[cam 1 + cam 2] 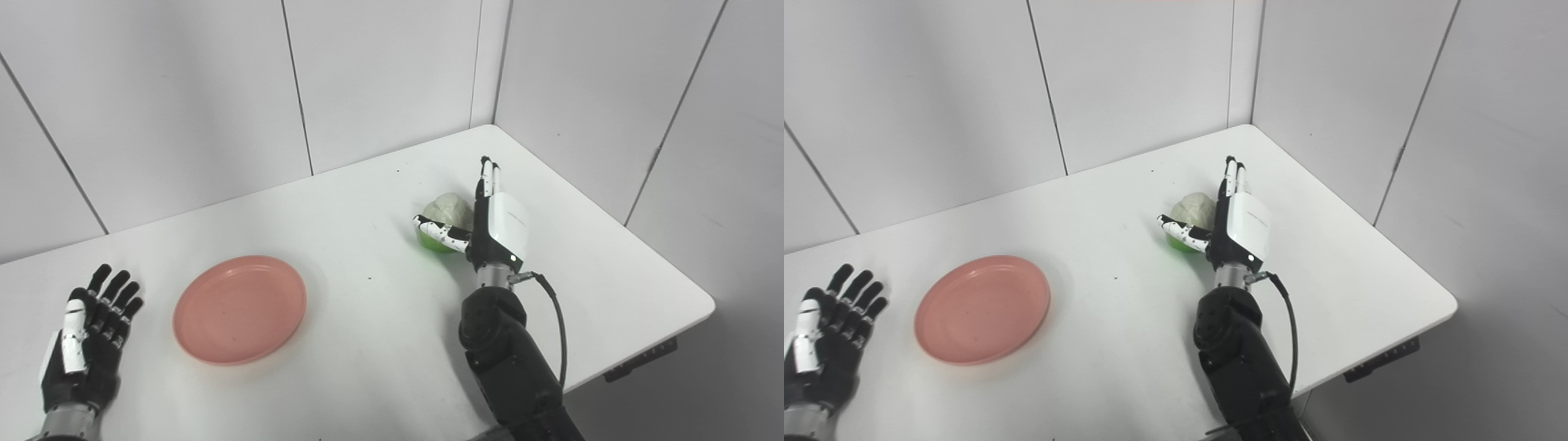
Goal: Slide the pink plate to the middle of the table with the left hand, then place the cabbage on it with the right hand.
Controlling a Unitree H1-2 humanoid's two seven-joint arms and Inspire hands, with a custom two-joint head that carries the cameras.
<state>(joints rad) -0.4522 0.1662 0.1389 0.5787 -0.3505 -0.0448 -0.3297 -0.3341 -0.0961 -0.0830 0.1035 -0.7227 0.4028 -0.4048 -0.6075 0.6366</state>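
Observation:
The pink plate (240,309) lies flat on the white table (367,202), left of its middle. My left hand (89,334) rests open on the table to the plate's left, fingers spread, apart from the rim. The cabbage (446,212), pale on top and green below, sits at the right rear. My right hand (490,220) stands upright beside it, fingers straight and pointing away, thumb reaching across the cabbage's near side. The fingers are not closed around it.
White wall panels close in the table at the back and right, meeting at the far corner (490,125). The table's right edge (704,294) drops off just past my right arm.

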